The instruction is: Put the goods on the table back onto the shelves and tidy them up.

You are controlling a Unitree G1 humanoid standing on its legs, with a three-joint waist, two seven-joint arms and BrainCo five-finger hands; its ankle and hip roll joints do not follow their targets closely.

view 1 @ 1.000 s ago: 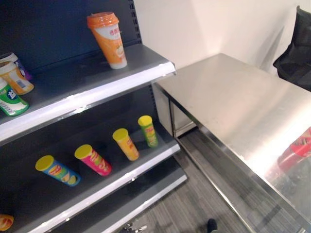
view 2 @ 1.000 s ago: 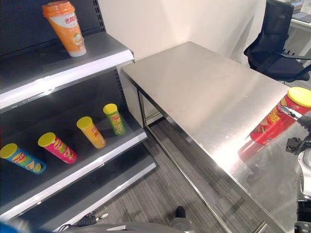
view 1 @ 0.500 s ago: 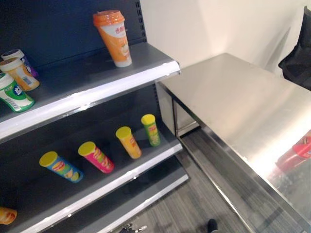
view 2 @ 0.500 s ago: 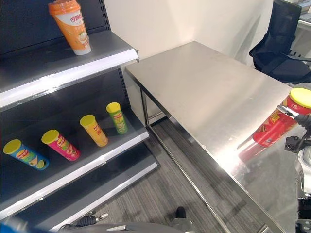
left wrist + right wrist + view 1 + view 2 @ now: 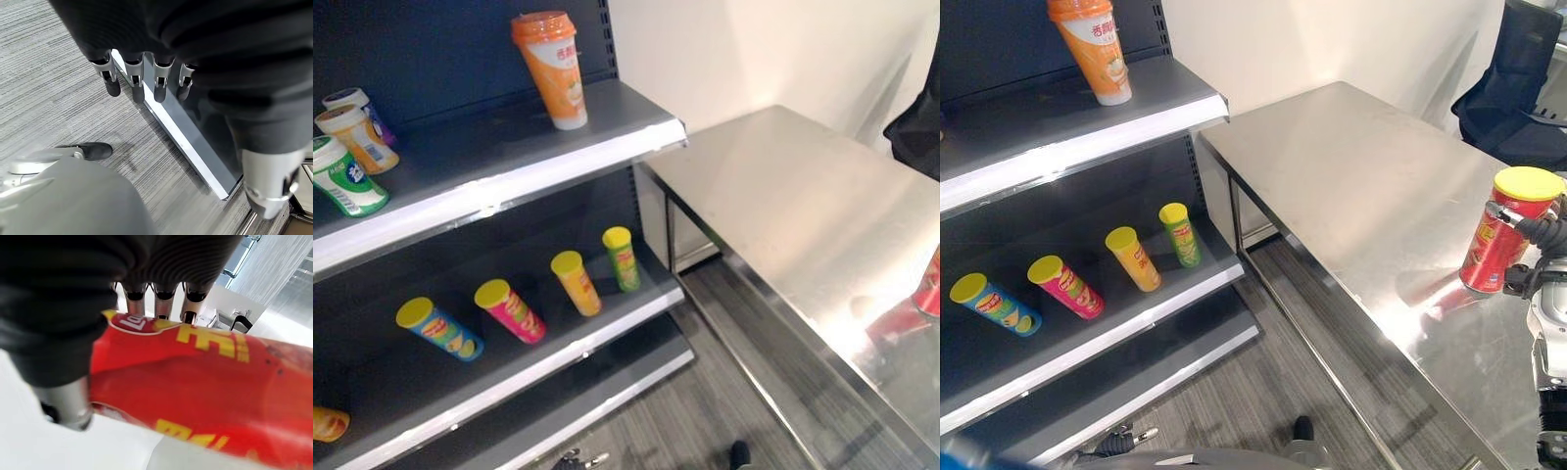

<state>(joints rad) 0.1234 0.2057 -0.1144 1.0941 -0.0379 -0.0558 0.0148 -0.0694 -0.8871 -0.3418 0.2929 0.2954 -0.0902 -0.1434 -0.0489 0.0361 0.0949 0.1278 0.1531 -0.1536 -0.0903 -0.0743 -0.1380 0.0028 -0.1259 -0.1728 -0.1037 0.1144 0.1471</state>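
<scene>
While the right hand [image 5: 1540, 235] grips the red can [image 5: 1503, 235], the left hand [image 5: 146, 83] hangs relaxed.

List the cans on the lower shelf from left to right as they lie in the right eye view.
Blue can → pink can → orange can → green can. All four have yellow lids.
</scene>
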